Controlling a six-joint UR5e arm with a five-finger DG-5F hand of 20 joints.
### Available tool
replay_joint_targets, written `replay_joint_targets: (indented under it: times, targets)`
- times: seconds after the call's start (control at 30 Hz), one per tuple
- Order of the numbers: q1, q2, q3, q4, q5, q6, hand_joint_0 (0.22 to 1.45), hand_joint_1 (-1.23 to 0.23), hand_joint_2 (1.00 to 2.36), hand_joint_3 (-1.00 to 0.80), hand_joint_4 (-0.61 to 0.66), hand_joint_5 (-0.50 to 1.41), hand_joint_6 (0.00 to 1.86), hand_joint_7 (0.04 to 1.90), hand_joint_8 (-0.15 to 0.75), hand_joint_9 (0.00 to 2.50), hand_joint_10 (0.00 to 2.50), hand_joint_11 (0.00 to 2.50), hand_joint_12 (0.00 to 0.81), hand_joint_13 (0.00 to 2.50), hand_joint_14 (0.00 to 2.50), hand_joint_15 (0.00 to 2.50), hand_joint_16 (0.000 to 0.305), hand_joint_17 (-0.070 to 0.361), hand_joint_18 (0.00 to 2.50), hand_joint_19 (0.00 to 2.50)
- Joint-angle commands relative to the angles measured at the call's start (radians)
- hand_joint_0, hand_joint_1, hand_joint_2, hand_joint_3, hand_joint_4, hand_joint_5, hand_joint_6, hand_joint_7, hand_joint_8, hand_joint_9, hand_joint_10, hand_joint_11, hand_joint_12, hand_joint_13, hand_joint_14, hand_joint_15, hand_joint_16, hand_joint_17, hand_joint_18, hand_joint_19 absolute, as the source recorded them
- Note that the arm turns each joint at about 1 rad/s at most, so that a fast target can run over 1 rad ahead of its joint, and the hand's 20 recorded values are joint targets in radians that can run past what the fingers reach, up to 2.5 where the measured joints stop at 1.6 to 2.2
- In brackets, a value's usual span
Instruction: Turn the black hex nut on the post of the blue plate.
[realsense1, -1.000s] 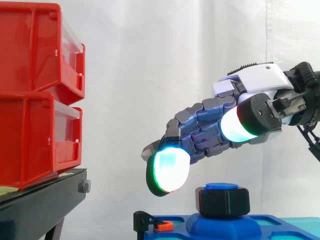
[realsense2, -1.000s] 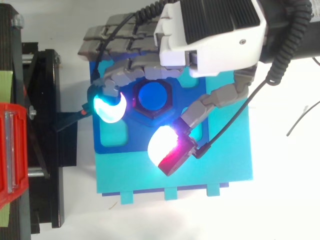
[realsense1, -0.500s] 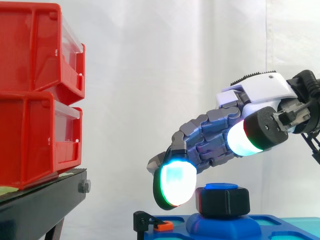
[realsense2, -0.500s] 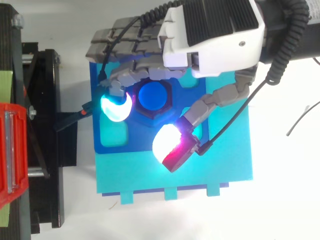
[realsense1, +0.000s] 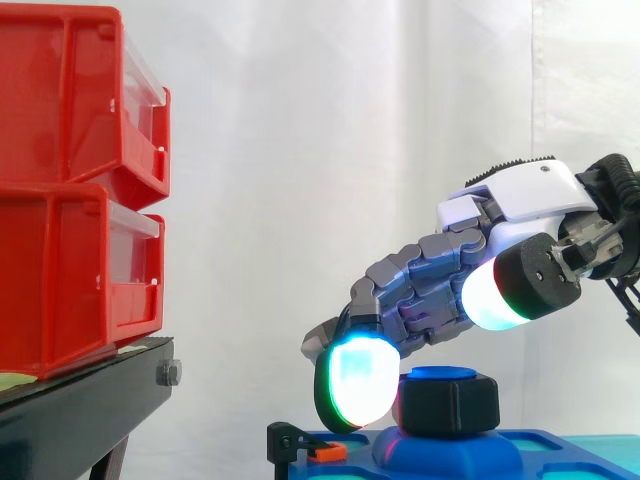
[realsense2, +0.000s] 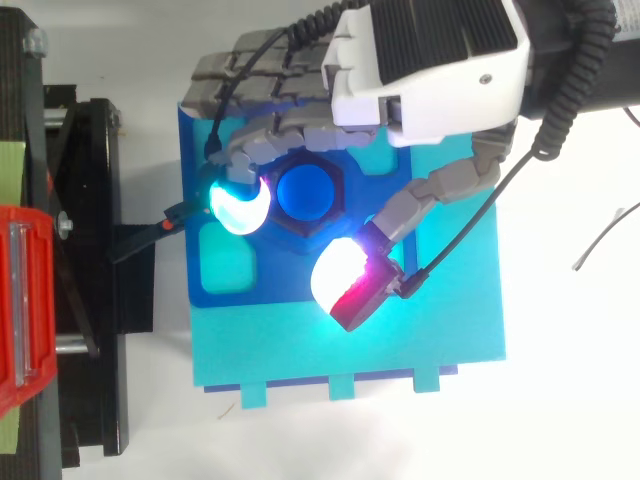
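White curtain (realsense1: 300, 150) is hanging behind red bins (realsense1: 70, 190) on a black stand (realsense1: 80, 400). To their right, the black hex nut (realsense1: 450, 405) is sitting on the post (realsense2: 305, 192) of the blue plate (realsense2: 290, 285). The robot hand (realsense2: 430, 60) is hovering over it, loosely bent and spread. One glowing fingertip (realsense1: 357, 382) is sitting just beside the nut's left edge, and the thumb pad (realsense2: 345, 280) is standing apart, clamping nothing.

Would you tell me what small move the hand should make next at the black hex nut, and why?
Probably lower the hand a little and close its fingers on the black hex nut. One glowing fingertip sits level with the nut, close beside it, but the thumb pad hangs above the nut's top, so nothing grips it for turning yet.
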Motion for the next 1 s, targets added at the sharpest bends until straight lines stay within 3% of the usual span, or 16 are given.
replay_joint_targets:
  times: [0.0,0.97]
  targets:
    - [-0.003,0.000,0.000,0.003,-0.006,-0.001,0.43,-0.46,1.00,-0.50,0.18,-0.24,0.50,0.92,0.235,0.00,0.00,0.00,0.346,0.00,0.00,0.00,0.046,0.102,0.00,0.00]
    - [-0.055,0.000,0.000,0.005,-0.072,-0.033,0.43,-0.46,1.00,-0.50,0.18,-0.24,0.50,0.91,0.235,0.00,0.00,0.00,0.345,0.00,0.00,0.00,0.046,0.103,0.00,0.00]
